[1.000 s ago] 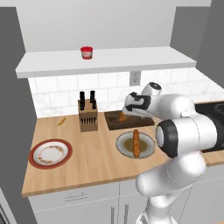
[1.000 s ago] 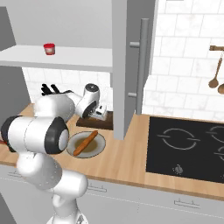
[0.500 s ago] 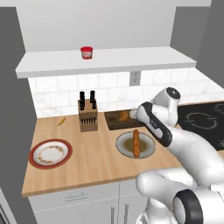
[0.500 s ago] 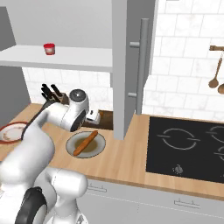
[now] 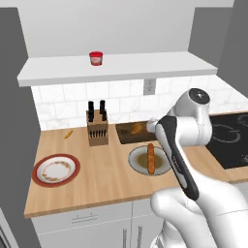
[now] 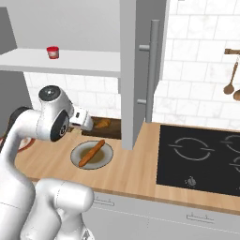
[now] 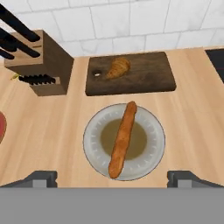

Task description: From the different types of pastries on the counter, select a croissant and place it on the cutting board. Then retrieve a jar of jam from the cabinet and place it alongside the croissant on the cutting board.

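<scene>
The golden-brown croissant (image 7: 118,68) lies on the left part of the dark cutting board (image 7: 148,74), against the tiled wall. My gripper (image 7: 112,177) hovers open above the counter (image 7: 52,131), nearer than the board, over a grey plate (image 7: 151,127) that holds the long baguette stick (image 7: 122,138). Its fingertips (image 7: 41,177) stand wide apart with nothing between them. From the left base, the croissant (image 5: 138,128) shows on the board (image 5: 127,135) beside my white hand. The red jar of jam (image 5: 96,58) stands on the white cabinet shelf (image 5: 145,65), above and left of the board.
A knife block (image 5: 97,127) stands just left of the board. A red-rimmed plate (image 5: 55,169) sits at the counter's left end. The black stovetop (image 6: 201,154) lies to the right, past a tall grey panel with a bar handle (image 6: 151,70). Wooden spoons (image 6: 229,79) hang on the wall.
The arm has swung round and lowered its elbow, and the hand has drawn back from over the board. The croissant stays on the board.
</scene>
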Controlling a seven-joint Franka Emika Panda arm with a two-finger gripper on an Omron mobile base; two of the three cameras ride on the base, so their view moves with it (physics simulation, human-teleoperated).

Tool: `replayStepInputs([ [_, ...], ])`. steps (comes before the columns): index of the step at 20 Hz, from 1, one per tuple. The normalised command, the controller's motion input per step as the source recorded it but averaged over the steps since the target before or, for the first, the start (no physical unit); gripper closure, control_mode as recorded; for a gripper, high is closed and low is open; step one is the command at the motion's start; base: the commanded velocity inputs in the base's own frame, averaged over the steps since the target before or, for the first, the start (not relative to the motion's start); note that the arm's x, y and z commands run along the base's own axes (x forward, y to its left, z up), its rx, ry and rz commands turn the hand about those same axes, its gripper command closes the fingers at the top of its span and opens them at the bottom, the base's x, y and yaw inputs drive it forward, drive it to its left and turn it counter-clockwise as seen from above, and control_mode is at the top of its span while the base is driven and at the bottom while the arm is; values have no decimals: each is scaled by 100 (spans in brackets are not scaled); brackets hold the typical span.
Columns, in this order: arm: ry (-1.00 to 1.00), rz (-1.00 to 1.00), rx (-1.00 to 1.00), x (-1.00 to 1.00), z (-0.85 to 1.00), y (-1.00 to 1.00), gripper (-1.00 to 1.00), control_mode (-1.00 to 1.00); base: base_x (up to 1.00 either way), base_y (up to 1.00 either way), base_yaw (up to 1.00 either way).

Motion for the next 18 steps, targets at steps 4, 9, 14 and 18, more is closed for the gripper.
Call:
replayStepInputs([
  [4,-11,4,-20,0,100,19,-100,-100,0,0,0],
  [9,-18,5,-16,0,100,22,-100,-100,0,0,0],
  [14,-17,0,-15,-8,98,35,-100,-100,0,0,0],
  [18,-28,8,8,-77,19,0,-100,-100,0,0,0],
])
